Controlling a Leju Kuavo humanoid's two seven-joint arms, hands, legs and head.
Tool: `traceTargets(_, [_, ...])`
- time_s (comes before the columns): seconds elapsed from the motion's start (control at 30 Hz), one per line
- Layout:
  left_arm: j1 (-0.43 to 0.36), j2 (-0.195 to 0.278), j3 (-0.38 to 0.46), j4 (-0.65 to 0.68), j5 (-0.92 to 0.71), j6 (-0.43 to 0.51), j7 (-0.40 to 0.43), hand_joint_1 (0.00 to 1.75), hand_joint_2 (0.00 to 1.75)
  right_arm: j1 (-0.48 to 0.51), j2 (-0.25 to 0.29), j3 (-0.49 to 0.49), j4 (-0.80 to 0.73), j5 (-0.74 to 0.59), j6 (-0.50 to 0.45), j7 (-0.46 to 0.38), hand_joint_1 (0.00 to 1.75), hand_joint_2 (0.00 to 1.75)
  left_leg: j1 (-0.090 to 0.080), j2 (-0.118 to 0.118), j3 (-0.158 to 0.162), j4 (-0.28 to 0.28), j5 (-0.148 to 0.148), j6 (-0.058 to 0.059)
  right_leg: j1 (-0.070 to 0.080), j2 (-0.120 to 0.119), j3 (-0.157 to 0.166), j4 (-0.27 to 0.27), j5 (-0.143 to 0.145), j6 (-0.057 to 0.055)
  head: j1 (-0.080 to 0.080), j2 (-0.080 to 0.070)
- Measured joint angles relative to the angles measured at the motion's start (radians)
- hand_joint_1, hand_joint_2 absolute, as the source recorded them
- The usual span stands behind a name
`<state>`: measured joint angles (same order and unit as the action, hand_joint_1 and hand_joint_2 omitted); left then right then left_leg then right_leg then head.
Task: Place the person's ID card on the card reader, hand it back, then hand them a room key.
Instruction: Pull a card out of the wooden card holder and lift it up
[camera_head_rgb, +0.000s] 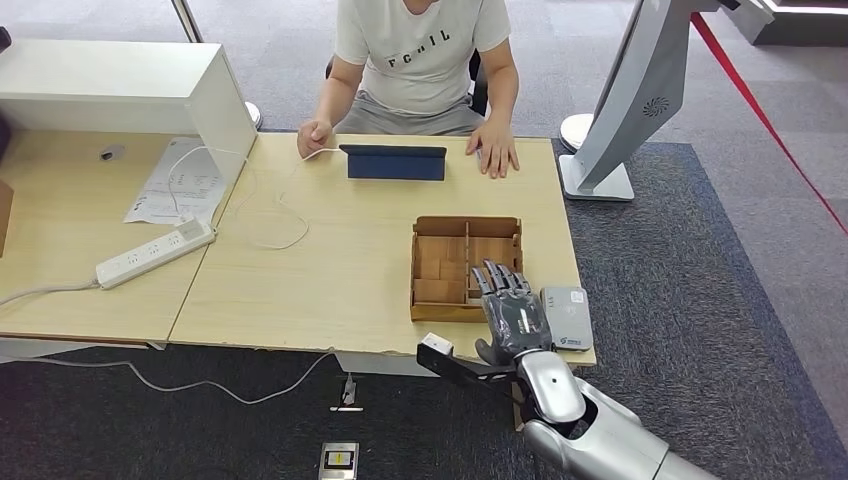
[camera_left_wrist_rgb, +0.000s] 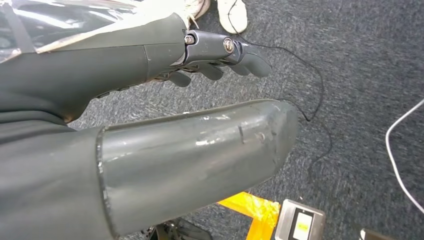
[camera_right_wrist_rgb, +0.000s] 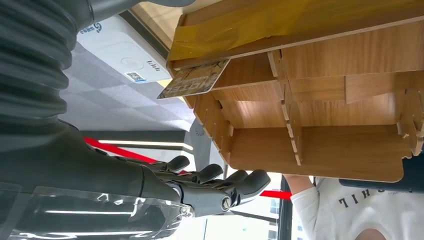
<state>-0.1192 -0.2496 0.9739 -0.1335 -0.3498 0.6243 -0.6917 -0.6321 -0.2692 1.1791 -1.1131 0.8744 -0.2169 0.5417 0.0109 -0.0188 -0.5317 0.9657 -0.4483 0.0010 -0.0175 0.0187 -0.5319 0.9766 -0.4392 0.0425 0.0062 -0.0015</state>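
One silver right hand (camera_head_rgb: 513, 318) hovers with fingers extended and empty over the near edge of the compartmented wooden tray (camera_head_rgb: 440, 246), beside the flat grey card reader (camera_head_rgb: 567, 316). A printed card (camera_right_wrist_rgb: 194, 80) leans in a tray compartment; the left hand (camera_left_wrist_rgb: 220, 62), fingers loosely apart, holds nothing above dark carpet (camera_left_wrist_rgb: 360, 60).

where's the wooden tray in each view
Head view: the wooden tray sits at the table's near right, just left of the card reader, with the right hand over its near right corner.
Left wrist view: not in it.
Right wrist view: the tray fills the upper right, seen turned, a card sticking out of one slot.
Shared landmark: the white card reader beside the tray.
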Motion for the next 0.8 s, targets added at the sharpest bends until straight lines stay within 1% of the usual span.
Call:
traceTargets(0.23, [0.0,0.006,0.001,0.0,0.0,-0.028,-0.006,0.0,0.0,-0.023,0.002,0.014,0.053,-0.006,0.0,0.008,0.0,1.75,0.0,0.0,0.0,0.0,0.0,0.0,0.0,0.0,0.0,0.0,0.0,0.0,0.0,0.0])
traceTargets(0.43, [0.001,0.013,0.006,0.0,-0.004,-0.053,-0.008,0.0,0.0,-0.034,-0.007,0.016,0.075,-0.011,0.0,0.034,0.0,1.75,0.0,0.0,0.0,0.0,0.0,0.0,0.0,0.0,0.0,0.0,0.0,0.0,0.0,0.0])
traceTargets(0.47, [0.001,0.014,0.006,0.0,-0.006,-0.056,-0.008,0.0,0.0,-0.034,-0.01,0.016,0.076,-0.014,0.0,0.04,0.0,1.31,0.0,0.0,0.0,0.0,0.0,0.0,0.0,0.0,0.0,0.0,0.0,0.0,0.0,0.0])
traceTargets(0.57, [0.001,0.018,0.008,0.0,-0.011,-0.063,-0.008,0.0,0.0,-0.034,-0.02,0.017,0.077,-0.02,0.0,0.055,0.0,1.31,0.0,0.0,0.0,0.0,0.0,0.0,0.0,0.0,0.0,0.0,0.0,0.0,0.0,0.0])
traceTargets(0.6, [0.001,0.019,0.008,0.0,-0.013,-0.064,-0.008,0.0,0.0,-0.034,-0.023,0.017,0.076,-0.021,-0.001,0.058,0.0,1.75,0.0,0.0,0.0,0.0,0.0,0.0,0.0,0.0,0.0,0.0,0.0,0.0,0.0,0.0])
traceTargets(0.8, [0.002,0.021,0.01,0.0,-0.015,-0.065,-0.008,0.0,0.0,-0.034,-0.031,0.018,0.075,-0.022,-0.002,0.063,0.0,1.75,0.0,0.0,0.0,0.0,0.0,0.0,0.0,0.0,0.0,0.0,0.0,0.0,0.0,0.0])
